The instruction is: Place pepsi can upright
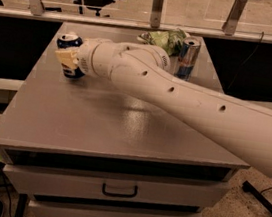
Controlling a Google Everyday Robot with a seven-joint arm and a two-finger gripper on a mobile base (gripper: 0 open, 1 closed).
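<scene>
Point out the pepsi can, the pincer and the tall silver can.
pepsi can point(68, 39): camera view, top end.
pincer point(69, 60): camera view, tip, at the pepsi can's front.
tall silver can point(187, 62): camera view, mid-body.

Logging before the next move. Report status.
Gripper at pepsi can, table's far left. Can looks upright. Tall can and green bag behind arm, apart.

arm point(178, 94): stretched from right edge toward upper left | gripper point(68, 59): upper left

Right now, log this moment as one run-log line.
claw: at pepsi can, far-left corner of table | pepsi can: upright, on table | others: slim silver-blue can, green bag at far edge
</scene>
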